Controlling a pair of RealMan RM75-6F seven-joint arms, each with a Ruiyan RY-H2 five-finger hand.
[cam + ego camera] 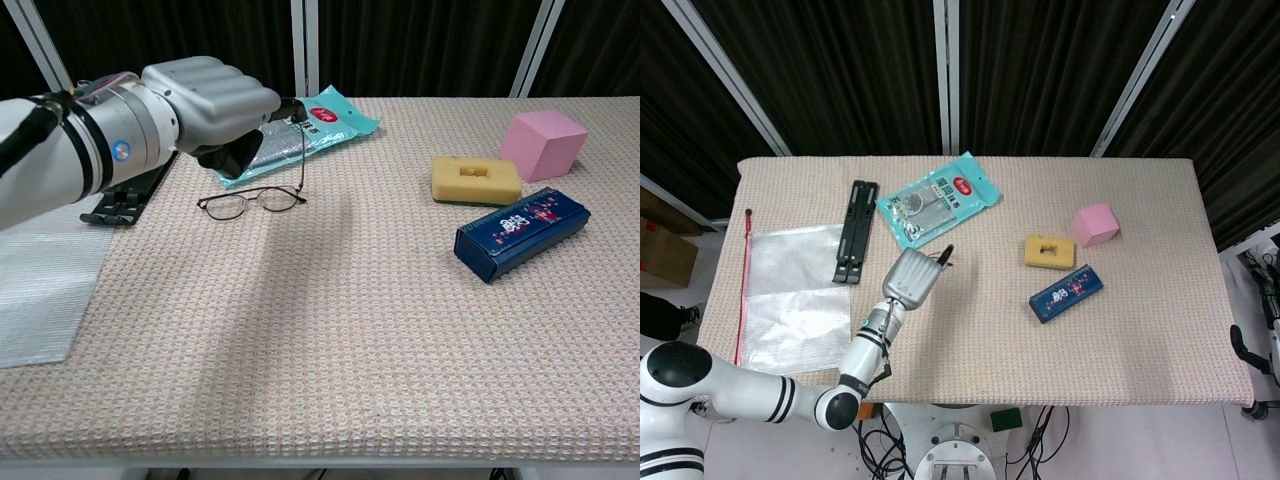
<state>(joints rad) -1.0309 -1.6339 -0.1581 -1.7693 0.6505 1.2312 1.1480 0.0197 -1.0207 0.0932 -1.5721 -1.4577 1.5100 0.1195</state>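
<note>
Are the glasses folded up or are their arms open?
Open, at least partly. The glasses lie on the table lenses flat, and one thin arm stands straight up beside the left hand instead of being tucked behind the lenses.

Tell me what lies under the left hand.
Under the left hand: wire-framed glasses on the table, one temple raised. Behind, the teal packet is partly covered.
</note>
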